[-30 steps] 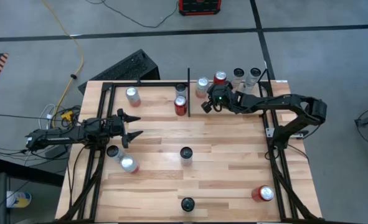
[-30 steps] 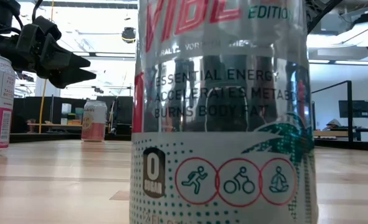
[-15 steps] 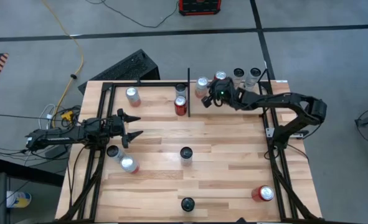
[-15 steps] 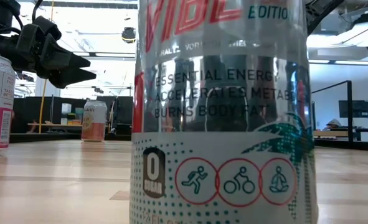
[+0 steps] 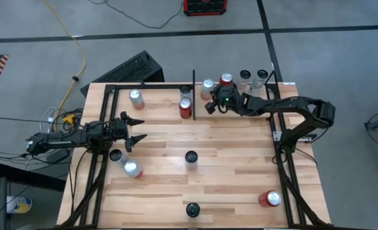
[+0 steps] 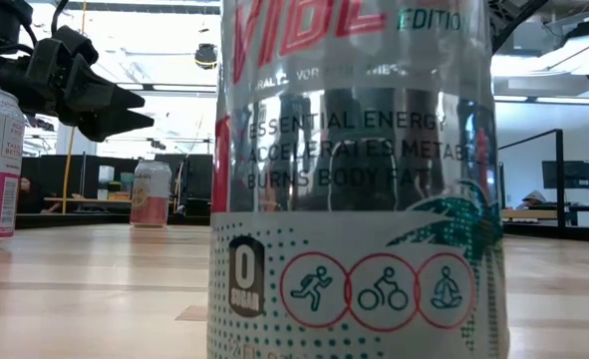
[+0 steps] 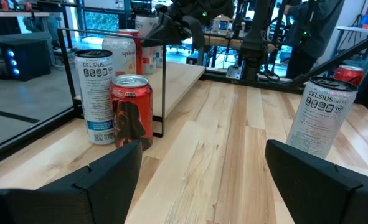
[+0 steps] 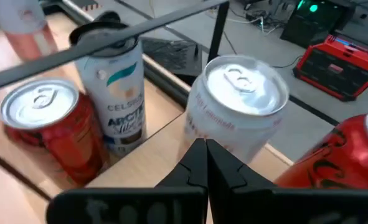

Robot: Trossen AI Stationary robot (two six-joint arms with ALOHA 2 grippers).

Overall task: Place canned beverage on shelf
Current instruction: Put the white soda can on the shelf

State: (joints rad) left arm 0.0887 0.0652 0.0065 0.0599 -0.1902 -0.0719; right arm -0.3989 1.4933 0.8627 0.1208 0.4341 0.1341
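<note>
Item: right gripper point(image 5: 209, 106), fingers pinched together, grasping nothing, hovering just beside the upright silver can point(image 8: 236, 106) on the shelf point(image 5: 157, 89). I'm idling the left gripper point(image 5: 136, 128), mostly open and empty, well apart.

Two dark, near-black jointed arms, built of slim tubular links with blocky housings at the joints. The left pincer point(image 5: 136, 128), at centre left of the high view, ends in two pointed, tapering black fingers point(image 7: 103, 180), broad and flat-faced in the left wrist view. The right pincer point(image 5: 209, 107), at upper centre, carries a small green light on its wrist housing; its fingers point(image 8: 196, 163) are narrow, matte black wedges. Thin dark cables trail from the left arm's base.
</note>
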